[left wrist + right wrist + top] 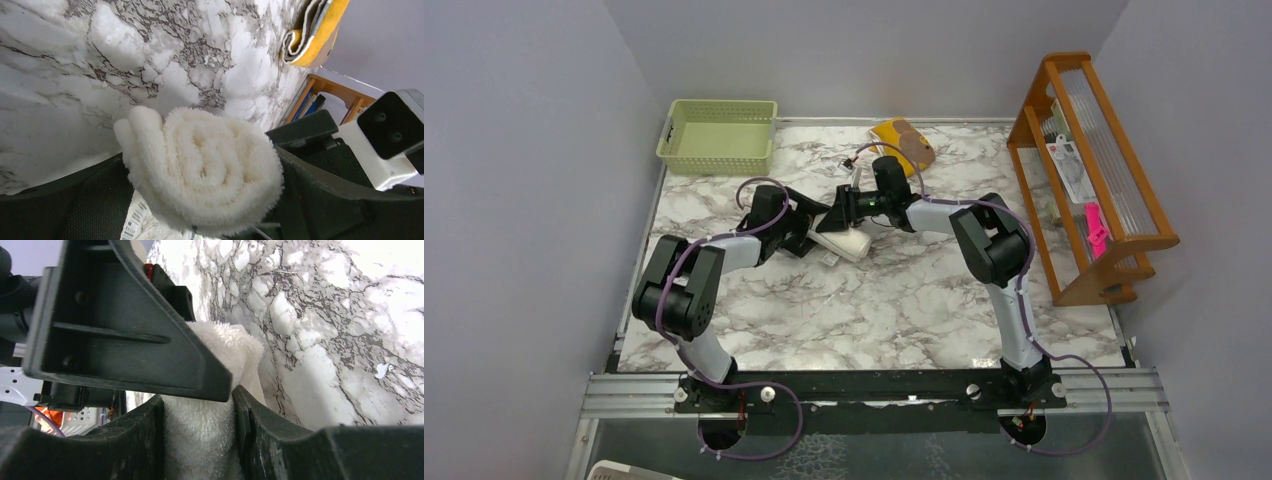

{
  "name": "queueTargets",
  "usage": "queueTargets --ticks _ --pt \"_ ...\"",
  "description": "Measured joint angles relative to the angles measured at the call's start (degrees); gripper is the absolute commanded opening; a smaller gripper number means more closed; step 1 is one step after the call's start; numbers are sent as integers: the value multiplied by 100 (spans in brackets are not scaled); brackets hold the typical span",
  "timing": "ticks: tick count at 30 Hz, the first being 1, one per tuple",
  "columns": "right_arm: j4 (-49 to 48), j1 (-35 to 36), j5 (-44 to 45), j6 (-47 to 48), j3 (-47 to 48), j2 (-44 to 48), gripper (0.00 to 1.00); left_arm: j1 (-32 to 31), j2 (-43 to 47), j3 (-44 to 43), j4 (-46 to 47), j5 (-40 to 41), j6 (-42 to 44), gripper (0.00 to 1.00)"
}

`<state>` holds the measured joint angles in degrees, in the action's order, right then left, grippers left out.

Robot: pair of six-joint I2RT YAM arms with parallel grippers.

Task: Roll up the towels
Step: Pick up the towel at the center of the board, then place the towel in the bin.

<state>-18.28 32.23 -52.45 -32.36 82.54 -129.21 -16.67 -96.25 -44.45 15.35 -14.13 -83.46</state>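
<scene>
The cream-white towel (848, 243) lies rolled near the table's middle. In the left wrist view its spiral end (200, 170) faces the camera between the jaws of my left gripper (816, 232), which is wide open around it. My right gripper (836, 214) comes in from the right and is partly open, with the same towel (200, 430) between its jaws. The left gripper's finger (130, 335) crosses above it in the right wrist view. The mustard-yellow towel with a brown patch (904, 142) lies at the back; in the left wrist view it looks folded or rolled (314, 32).
A pale green basket (717, 135) stands at the back left. A wooden rack (1089, 175) with packets stands along the right edge. A small white tag (829, 259) lies beside the white towel. Grey walls close in on the table's sides and back.
</scene>
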Motion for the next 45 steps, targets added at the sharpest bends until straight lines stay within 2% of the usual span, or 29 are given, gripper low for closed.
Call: queueTargets --ticks 7,15,22,26,31,35,40,45 --pt "-17 24 -96 -98 0 2 49 -116 -181 0 122 225 24 73" --pt "-101 35 -103 -188 -48 61 70 -149 4 0 87 579 330 50" --pt "210 -63 57 282 -444 721 74 -151 339 0 -94 866 730 46" --pt "339 -498 79 520 -881 1259 74 -50 645 0 -297 1093 1071 45" --pt "382 -1333 337 645 -1469 1867 74 358 1043 0 -623 1279 1513 45" --pt "417 -1453 584 730 -1703 2295 74 925 1169 -94 -745 1266 1744 44" --pt "358 -1320 662 741 -1919 2669 74 1574 1029 -807 -866 1132 1928 44" --pt "321 -1305 664 717 -2238 2855 74 2068 295 -2393 -901 861 2114 43"
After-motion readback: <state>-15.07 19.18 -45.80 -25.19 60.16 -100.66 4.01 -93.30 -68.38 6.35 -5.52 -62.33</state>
